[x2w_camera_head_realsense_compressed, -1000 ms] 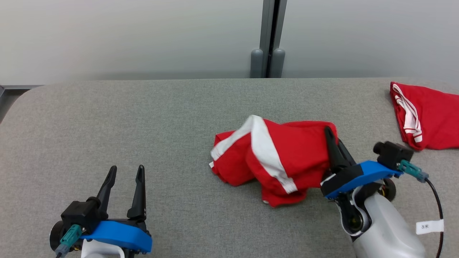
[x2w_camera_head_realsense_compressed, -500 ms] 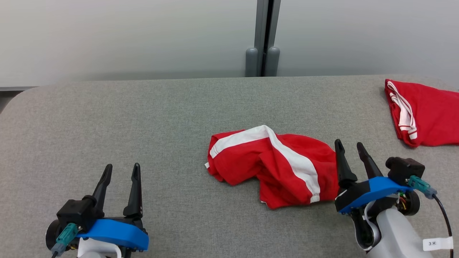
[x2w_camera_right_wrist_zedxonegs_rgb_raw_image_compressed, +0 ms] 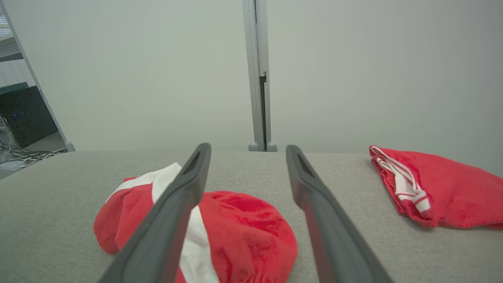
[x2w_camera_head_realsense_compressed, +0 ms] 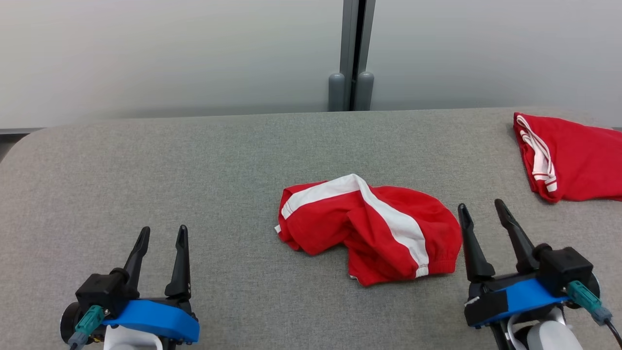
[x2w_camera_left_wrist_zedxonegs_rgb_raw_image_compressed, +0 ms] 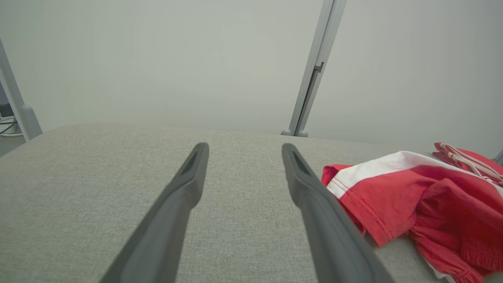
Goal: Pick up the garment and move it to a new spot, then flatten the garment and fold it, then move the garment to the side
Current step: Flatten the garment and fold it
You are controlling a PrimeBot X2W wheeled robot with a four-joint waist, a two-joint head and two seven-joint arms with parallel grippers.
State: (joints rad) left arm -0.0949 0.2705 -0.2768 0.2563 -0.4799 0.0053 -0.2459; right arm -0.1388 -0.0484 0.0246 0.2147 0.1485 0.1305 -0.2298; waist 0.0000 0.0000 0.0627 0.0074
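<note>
The garment (x2w_camera_head_realsense_compressed: 369, 226), red with white stripes, lies crumpled at the middle of the grey table (x2w_camera_head_realsense_compressed: 194, 165); it also shows in the left wrist view (x2w_camera_left_wrist_zedxonegs_rgb_raw_image_compressed: 424, 196) and the right wrist view (x2w_camera_right_wrist_zedxonegs_rgb_raw_image_compressed: 235, 224). My right gripper (x2w_camera_head_realsense_compressed: 481, 206) stands open just right of it, apart from the cloth, with nothing between its fingers (x2w_camera_right_wrist_zedxonegs_rgb_raw_image_compressed: 184, 192). Far to the left near the front edge, my left gripper (x2w_camera_head_realsense_compressed: 163, 233) is open and empty, its fingers (x2w_camera_left_wrist_zedxonegs_rgb_raw_image_compressed: 310, 188) pointing over bare table.
A second red garment (x2w_camera_head_realsense_compressed: 568, 158) with white trim lies folded at the table's back right, also in the right wrist view (x2w_camera_right_wrist_zedxonegs_rgb_raw_image_compressed: 436, 192). A pale wall with a grey post (x2w_camera_head_realsense_compressed: 351, 53) stands behind the table.
My right gripper has opened, let go of the garment and drawn back toward the near right. The garment has dropped and settled flatter on the table. The camera has shifted a little.
</note>
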